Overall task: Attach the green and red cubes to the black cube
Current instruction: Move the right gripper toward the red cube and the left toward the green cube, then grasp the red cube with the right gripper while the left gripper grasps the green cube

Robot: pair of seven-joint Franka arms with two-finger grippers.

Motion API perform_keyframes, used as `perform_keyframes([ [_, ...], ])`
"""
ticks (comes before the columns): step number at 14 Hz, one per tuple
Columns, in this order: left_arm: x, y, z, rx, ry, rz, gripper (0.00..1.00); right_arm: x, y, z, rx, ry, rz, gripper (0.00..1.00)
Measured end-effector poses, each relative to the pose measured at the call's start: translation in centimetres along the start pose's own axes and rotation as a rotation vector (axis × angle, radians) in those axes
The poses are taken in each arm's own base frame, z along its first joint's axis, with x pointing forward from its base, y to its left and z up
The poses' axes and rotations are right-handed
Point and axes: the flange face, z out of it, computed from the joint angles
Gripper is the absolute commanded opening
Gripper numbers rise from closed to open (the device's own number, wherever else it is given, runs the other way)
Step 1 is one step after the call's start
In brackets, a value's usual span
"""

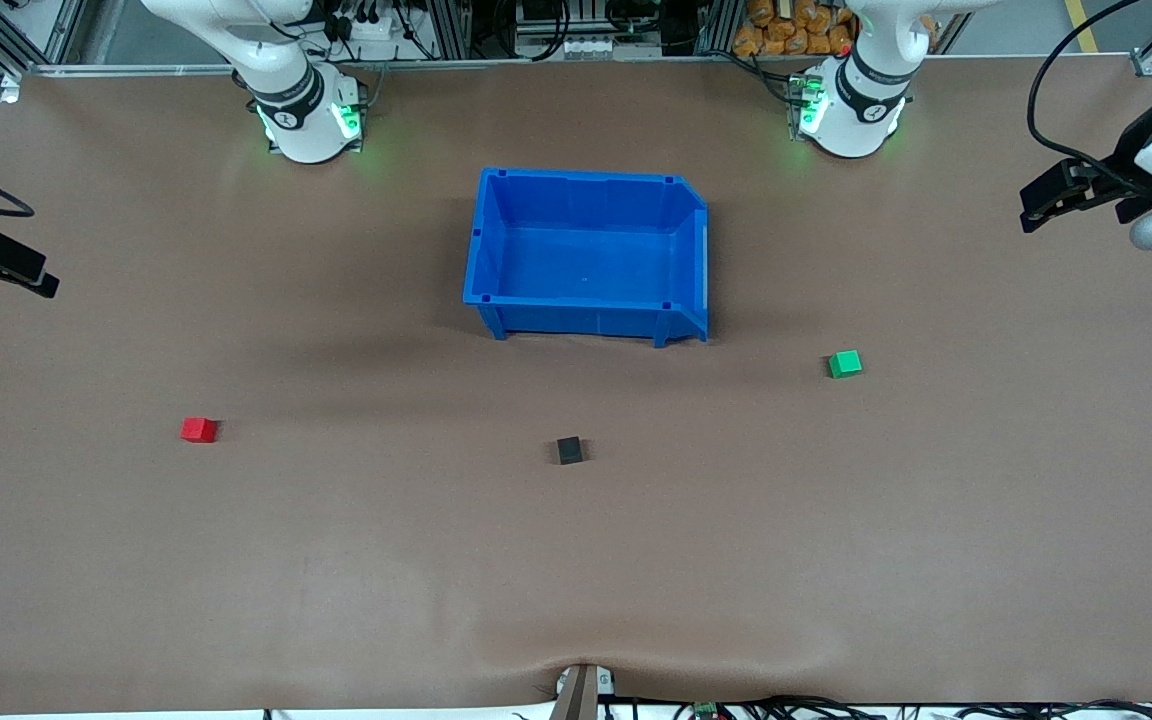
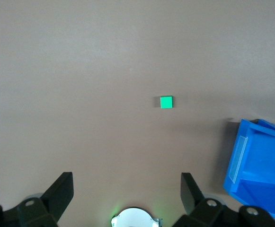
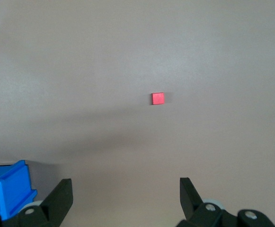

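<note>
Black cube (image 1: 569,450) between coloured cubes

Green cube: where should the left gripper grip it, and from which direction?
Probably straight down from above, the fingers closing on two opposite vertical faces. The green cube sits flat on the table, apart from the blue bin, so all four sides are free. The left gripper is open and high above it.

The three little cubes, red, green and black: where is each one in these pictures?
red cube (image 1: 198,429): front view, on its top face.
green cube (image 1: 844,363): front view, on its top face.
black cube (image 1: 570,450): front view, on its top face.
</note>
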Motion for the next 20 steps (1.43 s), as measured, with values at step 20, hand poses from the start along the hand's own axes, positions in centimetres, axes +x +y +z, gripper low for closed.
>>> perform_keyframes([
  [20, 7.1, 3.1, 18.5, -0.032, -0.071, 0.046, 1.0, 3.2, 0.1, 4.5, -0.005, -0.026, 0.006, 1.0],
])
